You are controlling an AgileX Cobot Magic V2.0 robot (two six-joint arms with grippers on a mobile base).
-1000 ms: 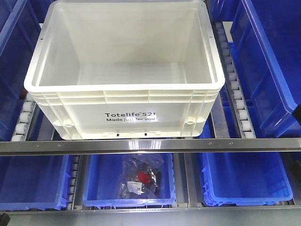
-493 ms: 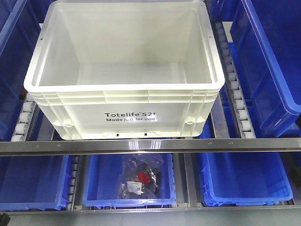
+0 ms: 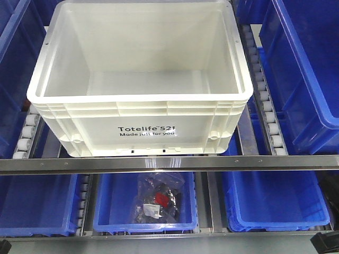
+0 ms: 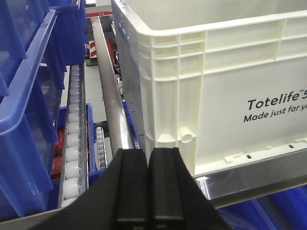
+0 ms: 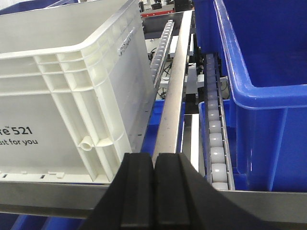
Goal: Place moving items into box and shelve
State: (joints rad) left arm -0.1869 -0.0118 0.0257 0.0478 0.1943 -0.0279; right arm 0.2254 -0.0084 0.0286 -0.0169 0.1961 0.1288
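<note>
Roller shelf [image 3: 273, 127] carries box [image 3: 143, 79], blue bins [image 3: 302, 69] flanking. I read "Totelife 521 Made just for you". Left gripper [image 4: 148, 191], right gripper [image 5: 154, 191]: fingers pressed together, nothing held.

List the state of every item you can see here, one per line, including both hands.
White Totelife crate: upright on the shelf rollers, open top, empty.
Left hand: shut, holding nothing.
Right hand: shut, holding nothing.
Clear bagged item: lying in the lower middle blue bin.
Lower right blue bin: empty.
</note>
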